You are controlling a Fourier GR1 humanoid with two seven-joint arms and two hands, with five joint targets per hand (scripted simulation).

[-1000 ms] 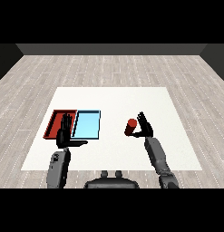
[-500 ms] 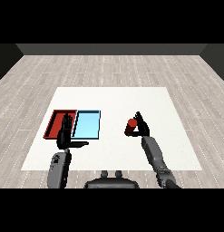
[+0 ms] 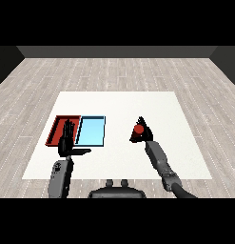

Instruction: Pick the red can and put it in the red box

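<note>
The red can point(image 3: 139, 129) stands right of the table's middle, with my right hand point(image 3: 142, 136) curled round it from the near right; its red top and part of its dark red side show. The red tray point(image 3: 58, 125) lies at the left, beside the light blue tray point(image 3: 92, 130). My left hand point(image 3: 67, 142) is held upright with straight fingers and thumb out, in front of the red tray's near right part, holding nothing.
The white table point(image 3: 116, 106) spreads across a grey wood floor. The two trays touch side by side, the blue one between the red tray and the can.
My right hand has closed in on the can and curled round it, and the forearm has swung slightly left. The left hand has stayed put.
</note>
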